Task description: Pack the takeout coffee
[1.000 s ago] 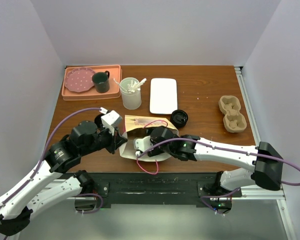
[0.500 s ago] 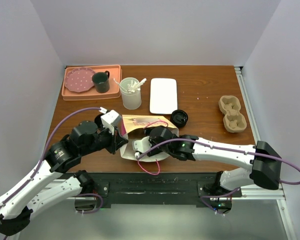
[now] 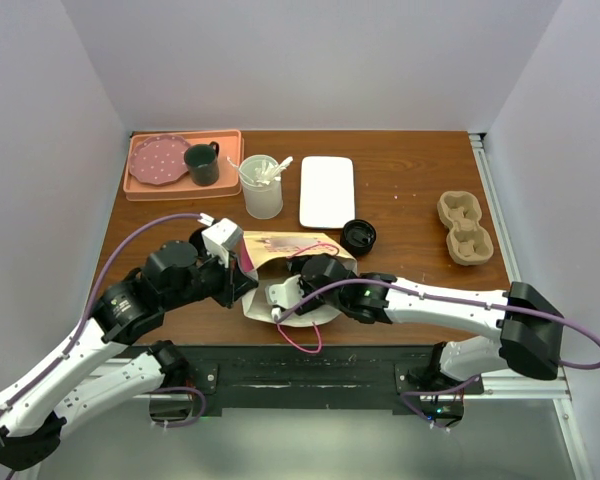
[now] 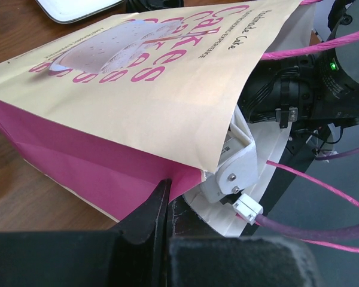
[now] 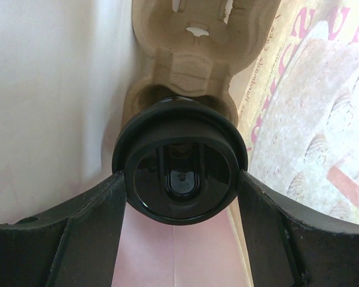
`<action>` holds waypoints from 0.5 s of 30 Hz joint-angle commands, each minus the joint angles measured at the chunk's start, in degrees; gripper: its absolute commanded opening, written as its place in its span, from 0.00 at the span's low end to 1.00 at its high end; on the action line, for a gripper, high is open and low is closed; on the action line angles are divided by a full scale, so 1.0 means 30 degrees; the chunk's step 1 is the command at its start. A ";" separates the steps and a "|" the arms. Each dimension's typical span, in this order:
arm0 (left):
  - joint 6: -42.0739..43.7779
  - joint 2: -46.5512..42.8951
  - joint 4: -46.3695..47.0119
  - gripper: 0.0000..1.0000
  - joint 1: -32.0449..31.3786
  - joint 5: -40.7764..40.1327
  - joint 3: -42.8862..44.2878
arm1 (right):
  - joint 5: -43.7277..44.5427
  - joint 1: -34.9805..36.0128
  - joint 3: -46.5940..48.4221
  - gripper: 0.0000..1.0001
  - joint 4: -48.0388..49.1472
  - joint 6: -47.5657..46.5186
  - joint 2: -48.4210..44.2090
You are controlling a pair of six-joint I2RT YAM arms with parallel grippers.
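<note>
evidently the step in hand was seating the coffee cup (image 5: 179, 160) into the cup carrier (image 5: 185, 54) that lay deep inside the paper bag (image 3: 280, 246), which stood upright with its mouth open upward. the left gripper (image 4: 167, 192) was pinched closed on the bag's left lip, by the pink gusset, holding the mouth apart. the right gripper (image 5: 179, 176) reached into the bag, jaws spread wide with a finger against each side of the cup's black lid, so it looked to be gripping the cup. to do this well, i judged, the right arm should push the cup straight down the bag until it sat fully in the carrier's nearer well. it should then let go gently and back out on the same line, while the left pinch held firm so the paper did not drag or collapse. only the right wrist view showed the cup and carrier inside the bag. the top view showed just the arm vanishing into the bag's mouth, plus a spare carrier (image 3: 465, 228) well apart on the bag's right. the left wrist view alone showed the pinch.
</note>
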 commanded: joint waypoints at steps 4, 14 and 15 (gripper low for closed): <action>-0.0711 0.0064 0.0470 0.00 0.0017 0.0389 0.0612 | -0.1319 -0.0562 -0.0569 0.29 0.0277 -0.0115 0.0645; -0.0595 0.0561 0.0675 0.00 0.0017 0.0389 0.0788 | -0.1818 -0.0914 -0.0628 0.39 0.0160 0.0354 0.0909; -0.0565 0.0591 0.0704 0.00 0.0017 0.0418 0.0846 | -0.1847 -0.0972 -0.0599 0.43 0.0131 0.0383 0.0880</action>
